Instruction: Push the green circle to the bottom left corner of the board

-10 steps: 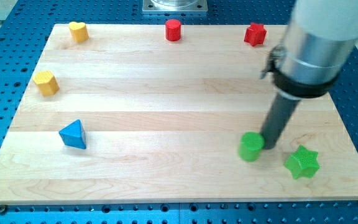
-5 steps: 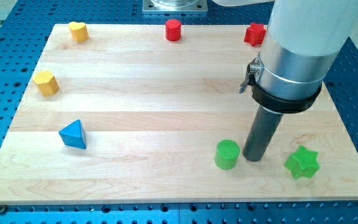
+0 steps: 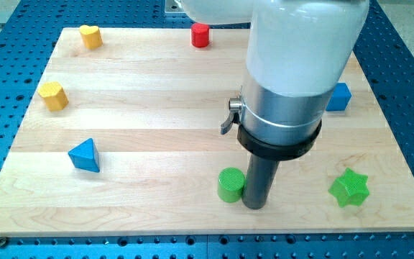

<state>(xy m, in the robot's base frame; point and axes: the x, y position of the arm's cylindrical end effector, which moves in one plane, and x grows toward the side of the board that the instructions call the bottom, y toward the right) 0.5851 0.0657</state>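
the arm comes down from the view's top, right of centre, as a broad white cylinder that narrows into a silver metal collar ringed by a black band. a small metal lever juts from the collar toward the view's left. below the band a straight dark rod drops nearly upright to the bench. my tip (image 3: 254,206) rests low in the view, a little right of centre, at the rod's very end
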